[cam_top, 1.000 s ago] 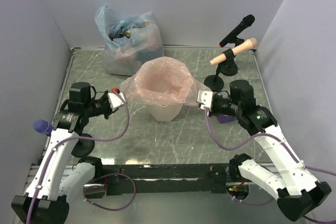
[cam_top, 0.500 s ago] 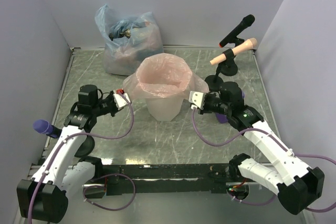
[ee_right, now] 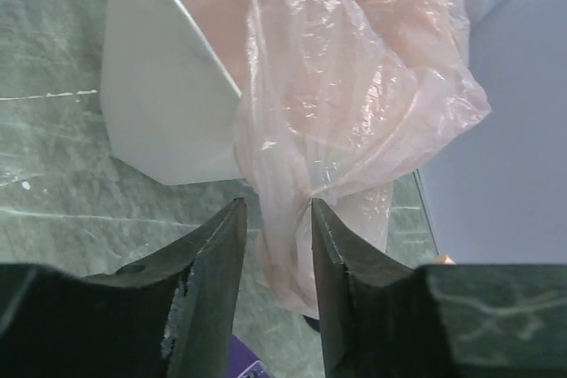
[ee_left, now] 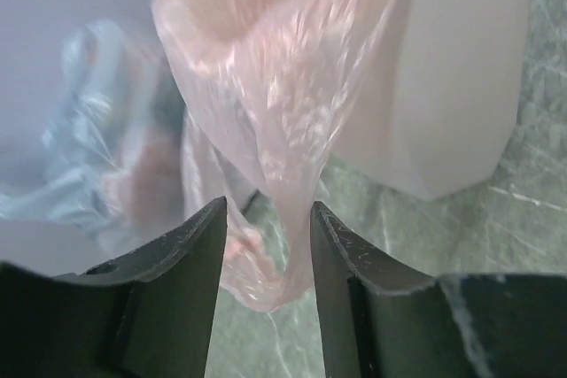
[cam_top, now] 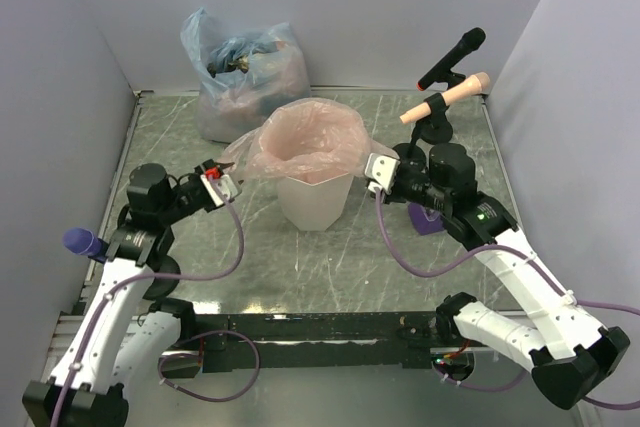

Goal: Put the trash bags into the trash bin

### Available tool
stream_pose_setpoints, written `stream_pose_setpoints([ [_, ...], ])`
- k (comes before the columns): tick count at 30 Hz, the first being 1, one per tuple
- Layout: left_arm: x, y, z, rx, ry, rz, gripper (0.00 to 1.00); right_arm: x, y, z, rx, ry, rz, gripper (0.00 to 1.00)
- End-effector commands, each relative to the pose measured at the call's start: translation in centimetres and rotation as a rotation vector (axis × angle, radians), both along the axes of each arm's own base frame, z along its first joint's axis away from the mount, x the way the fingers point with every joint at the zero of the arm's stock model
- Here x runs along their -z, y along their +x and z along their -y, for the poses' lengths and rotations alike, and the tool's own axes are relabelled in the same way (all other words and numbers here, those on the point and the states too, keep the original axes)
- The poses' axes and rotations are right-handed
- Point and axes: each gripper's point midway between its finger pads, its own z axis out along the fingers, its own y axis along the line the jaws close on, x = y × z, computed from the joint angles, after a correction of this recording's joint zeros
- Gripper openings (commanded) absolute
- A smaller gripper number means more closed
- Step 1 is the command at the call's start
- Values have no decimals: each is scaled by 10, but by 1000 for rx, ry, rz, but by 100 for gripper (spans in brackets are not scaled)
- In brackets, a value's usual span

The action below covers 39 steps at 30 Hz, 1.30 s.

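Trash bin (cam_top: 313,205) sits mid-worktop (cam_top: 300,272), with the trash bag (cam_top: 305,139) lining it and spilling over the rim on both sides. The left hand (ee_left: 266,215) is just left of the bin and the right hand (ee_right: 279,215) just right, each with a fold of bag between parted jaws. A stuffed bag (cam_top: 240,82) stands behind-left at the back wall, and a microphone stand (cam_top: 436,117) behind-right.

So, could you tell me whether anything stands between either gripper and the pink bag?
Nothing visible does. Loose edges of the pink bag hang between the parted fingers of the left gripper and right gripper, and it already lines the trash bin.
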Motion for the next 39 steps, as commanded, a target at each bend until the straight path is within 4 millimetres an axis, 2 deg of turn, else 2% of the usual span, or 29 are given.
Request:
stream_pose_setpoints([
  [1, -17, -1, 6, 24, 0, 105, 48, -9, -6, -4, -17, 3, 6, 44],
  [6, -14, 5, 15, 36, 5, 93, 48, -11, -9, -9, -35, -22, 47, 50],
  [11, -6, 5, 30, 75, 36, 109, 47, -21, -7, -3, -1, -30, 86, 54],
  [15, -5, 6, 42, 87, 41, 128, 35, -19, -10, -6, -26, -34, 112, 56],
  [17, -8, 7, 47, 86, 32, 138, 26, -15, -11, -11, -42, -36, 103, 55],
  [20, -6, 5, 51, 94, 41, 142, 13, -12, -11, -19, -65, -37, 118, 50],
  [21, -5, 6, 51, 94, 47, 141, 9, -11, -10, -21, -70, -42, 129, 45],
  [24, -11, 6, 52, 94, 50, 161, 1, -8, -10, -26, -88, -60, 154, 26],
  [27, -17, 5, 50, 89, 57, 178, 1, -11, -11, -25, -81, -59, 165, 3],
  [28, -18, 4, 50, 90, 62, 179, 0, -10, -12, -24, -83, -64, 164, 0],
  [34, -15, -9, 42, 93, 94, 210, 1, 0, -25, -10, -106, -123, 226, 0],
  [39, 7, -19, 36, 113, 163, 204, 0, 20, -35, -3, -134, -166, 231, 0],
])
